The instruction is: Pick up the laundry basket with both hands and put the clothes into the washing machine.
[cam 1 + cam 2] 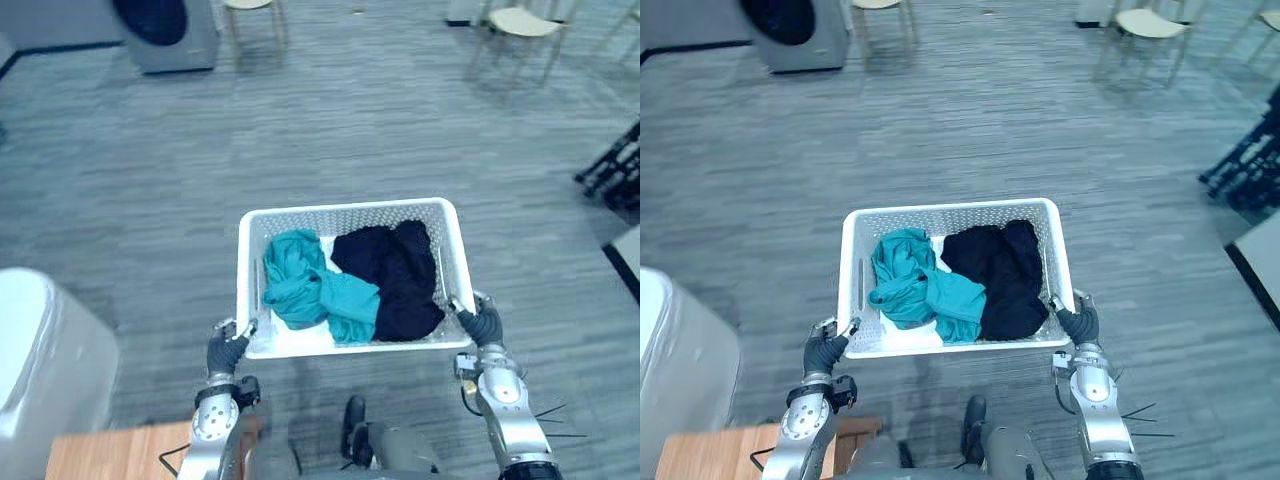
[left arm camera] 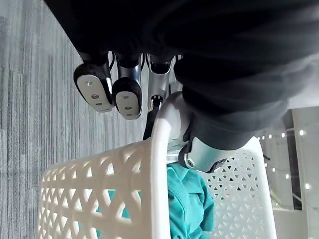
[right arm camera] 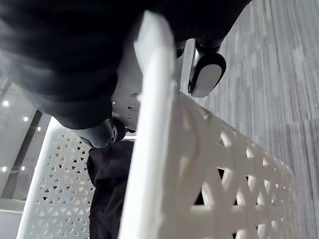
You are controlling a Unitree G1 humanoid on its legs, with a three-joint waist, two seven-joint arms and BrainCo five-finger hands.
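A white perforated laundry basket [image 1: 345,214] hangs in front of me above the floor. Inside lie a teal garment [image 1: 310,285] on the left, a dark navy garment [image 1: 395,275] on the right, and something white beneath. My left hand [image 1: 226,350] is shut on the basket's near left corner rim [image 2: 160,149], fingers outside and thumb inside. My right hand [image 1: 483,325] is shut on the near right corner rim [image 3: 149,114] in the same way. The washing machine [image 1: 165,32], grey with a dark round door, stands far off at the upper left.
A pale rounded appliance [image 1: 40,350] stands close at my left, with a wooden surface [image 1: 110,450] beside it. Chairs [image 1: 515,35] stand at the far right and another chair [image 1: 250,15] by the washer. A black rack [image 1: 615,165] sits at the right edge. Grey carpet lies between.
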